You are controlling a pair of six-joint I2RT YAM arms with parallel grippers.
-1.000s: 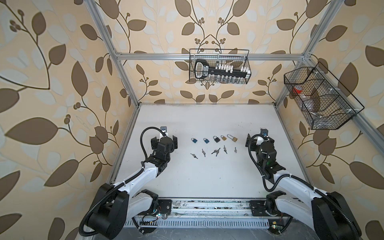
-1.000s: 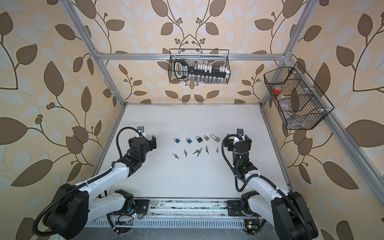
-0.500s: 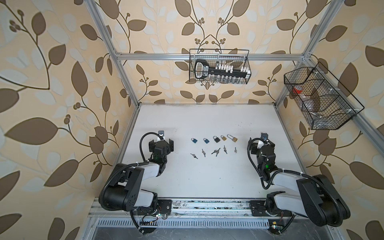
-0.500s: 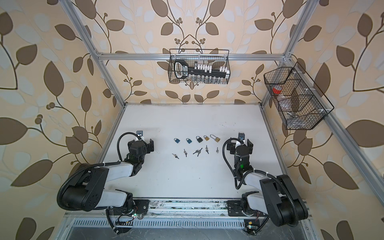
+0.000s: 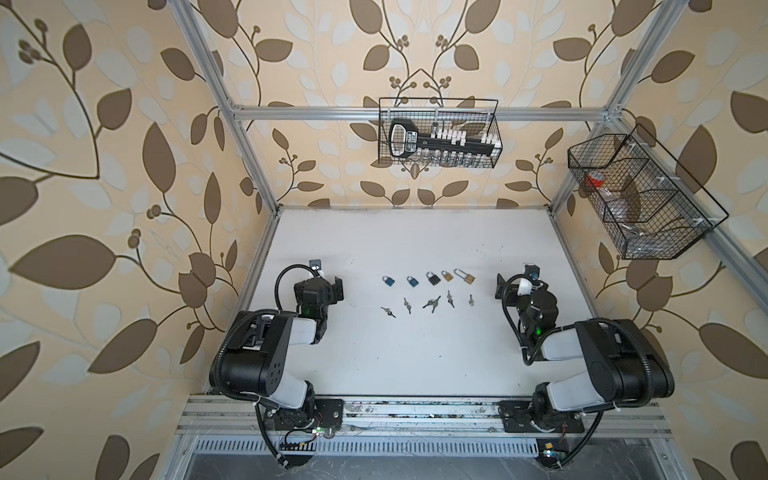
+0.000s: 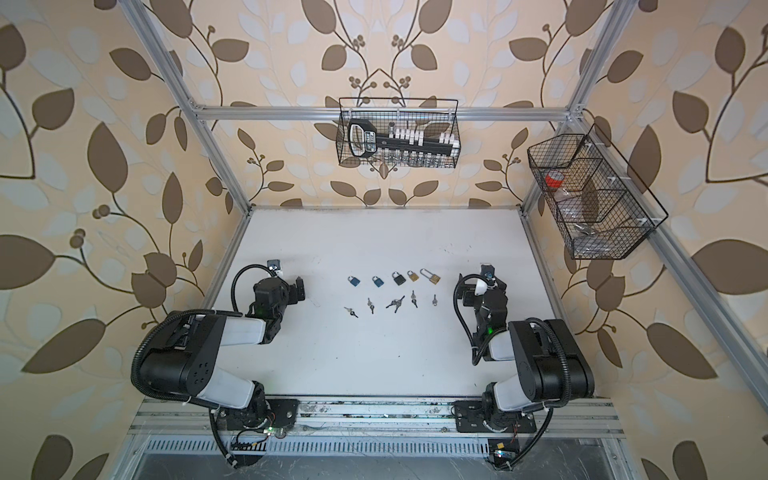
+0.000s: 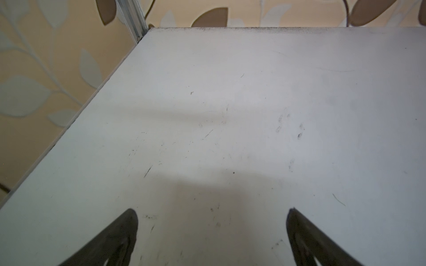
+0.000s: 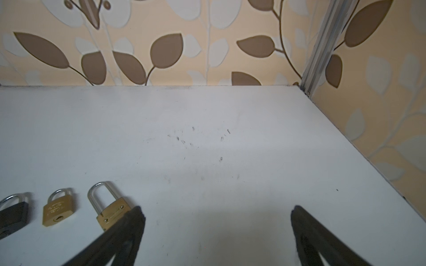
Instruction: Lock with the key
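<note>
Several padlocks lie in a row mid-table in both top views: two blue (image 5: 389, 281) (image 5: 412, 281), a black one (image 5: 433, 278), a small brass one (image 5: 446, 276) and a long-shackle brass padlock (image 5: 465, 276). Several keys (image 5: 432, 303) lie in a row just in front of them (image 6: 395, 303). My left gripper (image 5: 319, 283) is open over bare table left of the row, and the left wrist view (image 7: 211, 210) shows nothing between its fingers. My right gripper (image 8: 217, 207) is open and empty, right of the row (image 5: 519, 284), one finger beside the long-shackle padlock (image 8: 110, 211).
A wire basket (image 5: 438, 133) holding a large black key-shaped rack hangs on the back wall. A second wire basket (image 5: 640, 195) hangs on the right wall. Aluminium frame posts (image 5: 253, 166) edge the white table (image 5: 415, 241), and a rail (image 5: 415, 419) runs along the front.
Both arms have folded, their elbows rising toward the camera, and both grippers have drawn slightly back toward the front. Both stay open. Padlocks and keys have not moved.
</note>
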